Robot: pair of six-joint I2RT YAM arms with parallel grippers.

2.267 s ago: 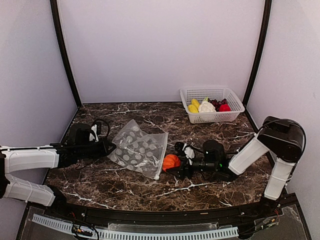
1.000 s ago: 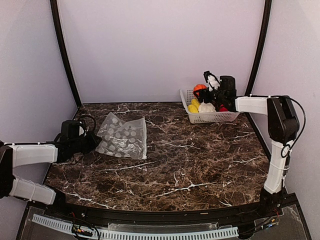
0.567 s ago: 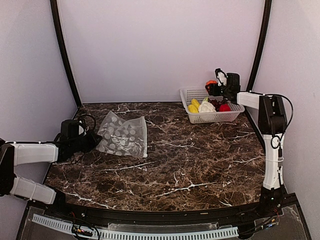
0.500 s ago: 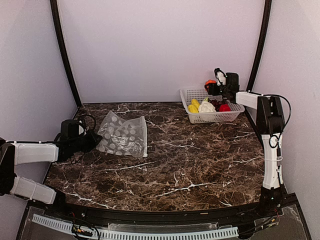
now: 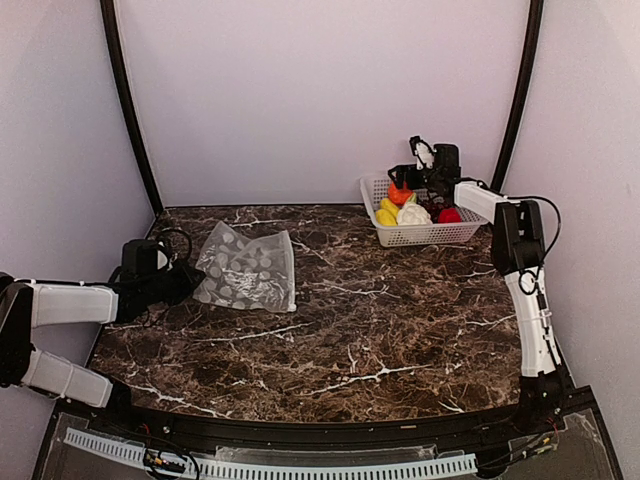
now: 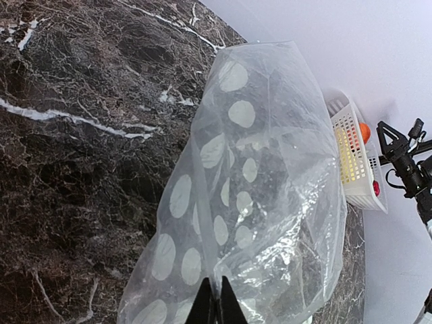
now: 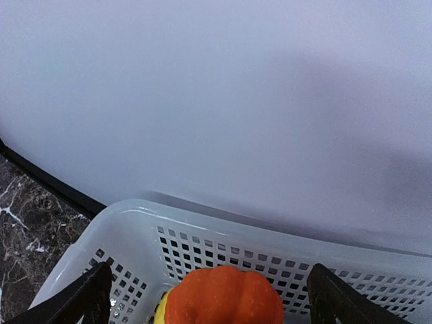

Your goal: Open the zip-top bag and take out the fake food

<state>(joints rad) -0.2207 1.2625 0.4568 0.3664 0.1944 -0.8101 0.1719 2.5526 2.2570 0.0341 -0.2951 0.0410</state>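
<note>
Two arms: left jaws pinching zip-top bag (image 5: 248,270) near surface's (image 5: 350,330) left edge; right jaws spread around orange piece (image 5: 400,192) at far-right-corner basket (image 5: 428,237).

No legible text, label, brand, number or sign appears in any view. The bag (image 6: 256,202) carries only a printed pattern of pale dots. The basket (image 7: 223,236) shows plain white lattice.

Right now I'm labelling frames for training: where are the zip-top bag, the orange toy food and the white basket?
zip-top bag (image 5: 250,268): top external view, middle of the dotted plastic.
orange toy food (image 7: 224,297): right wrist view, its rounded top.
white basket (image 5: 428,236): top external view, near lattice wall.
</note>
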